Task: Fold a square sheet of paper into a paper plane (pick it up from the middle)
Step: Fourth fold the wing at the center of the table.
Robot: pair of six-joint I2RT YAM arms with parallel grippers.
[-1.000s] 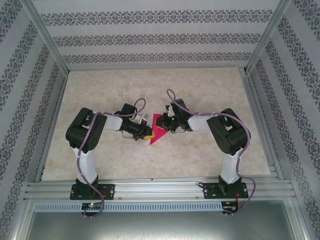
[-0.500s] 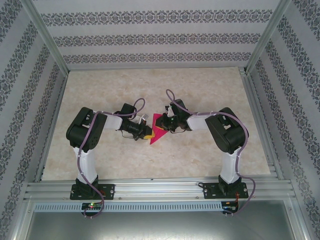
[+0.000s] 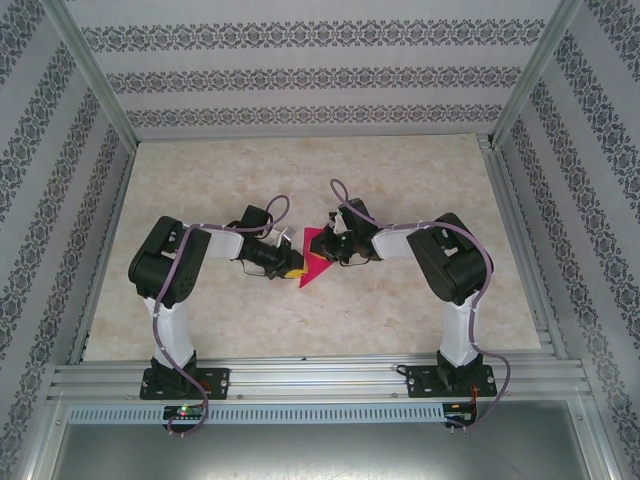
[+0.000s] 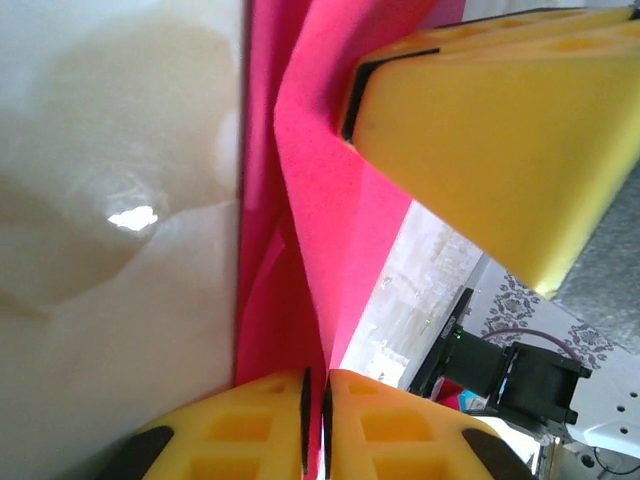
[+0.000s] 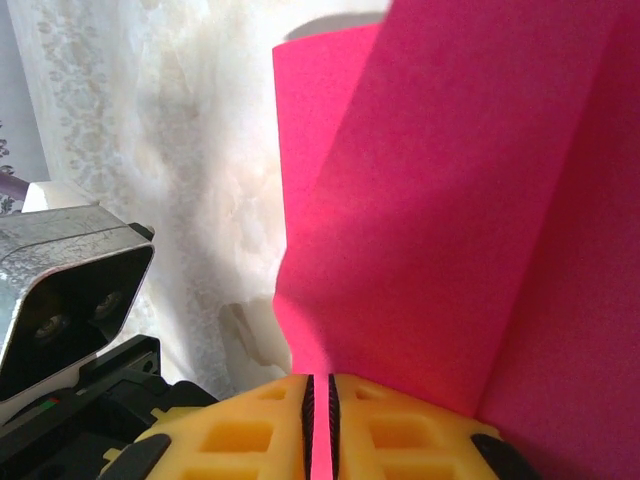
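I see the creased pink sheet (image 3: 318, 264) spanning between my 2 arms. Left jaws and right jaws each pinch it, nearly closed.

The paper (image 5: 430, 200) looks matt, the marbled tabletop (image 4: 110, 300) glossy, the yellow pads (image 5: 400, 440) matt.

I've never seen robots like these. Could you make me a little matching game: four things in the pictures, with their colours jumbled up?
Things:
1. paper
2. fingers
3. table
4. cables

Colours:
a. yellow
b. purple
c. pink
d. cream

Pairs: 1-c, 2-a, 3-d, 4-b
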